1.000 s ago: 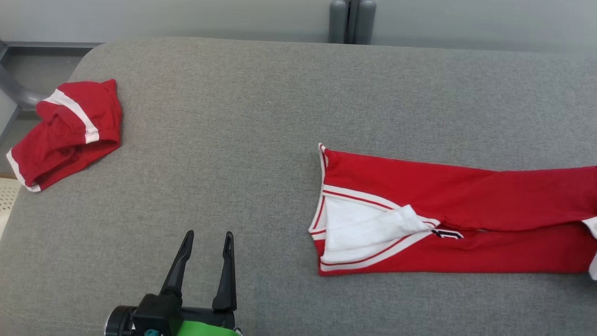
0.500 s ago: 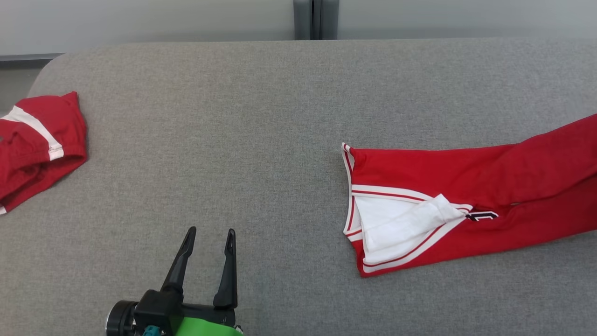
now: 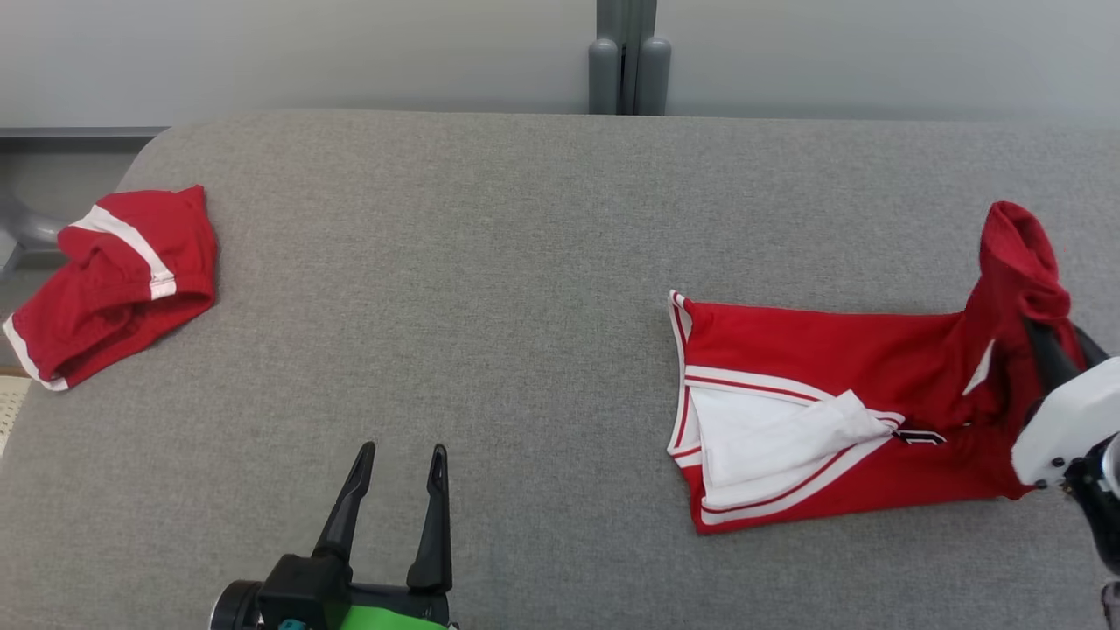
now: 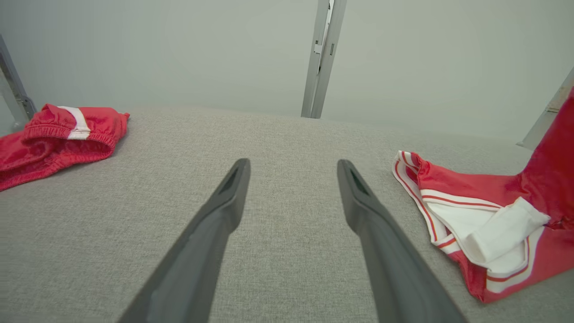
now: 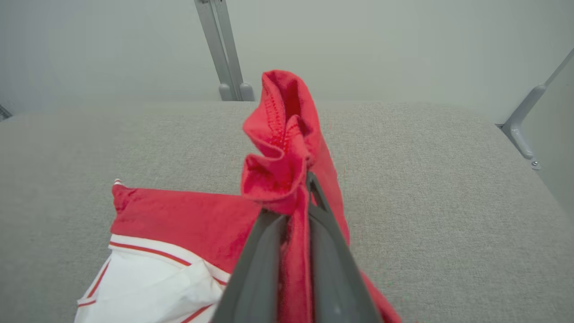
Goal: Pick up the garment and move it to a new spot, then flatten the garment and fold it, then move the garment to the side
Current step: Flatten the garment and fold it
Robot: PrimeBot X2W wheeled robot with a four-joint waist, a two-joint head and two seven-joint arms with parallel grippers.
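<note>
The garment (image 3: 822, 350) is red with white trim and a white lining, and most of it lies flat on the right half of the grey padded table (image 3: 455, 262). Its right end is pulled up into a bunched peak (image 3: 1015, 254). My right gripper (image 3: 1050, 337) is shut on that raised red fabric, and the right wrist view shows the cloth (image 5: 282, 152) pinched between the two dark fingers (image 5: 334, 269). My left gripper (image 3: 402, 451) stands open near the front edge, well left of the garment (image 4: 466, 188), with only bare table between its fingers (image 4: 215, 224).
A second red piece of clothing with white stripes (image 3: 114, 271) lies crumpled at the table's far left edge, and it is also in the left wrist view (image 4: 58, 134). A grey metal post (image 3: 628, 74) stands behind the table at the wall.
The garment's right end, flat a second ago, now rises in a bunched peak, and my right gripper has come into view holding it. The head camera has shifted. The left gripper has not moved.
</note>
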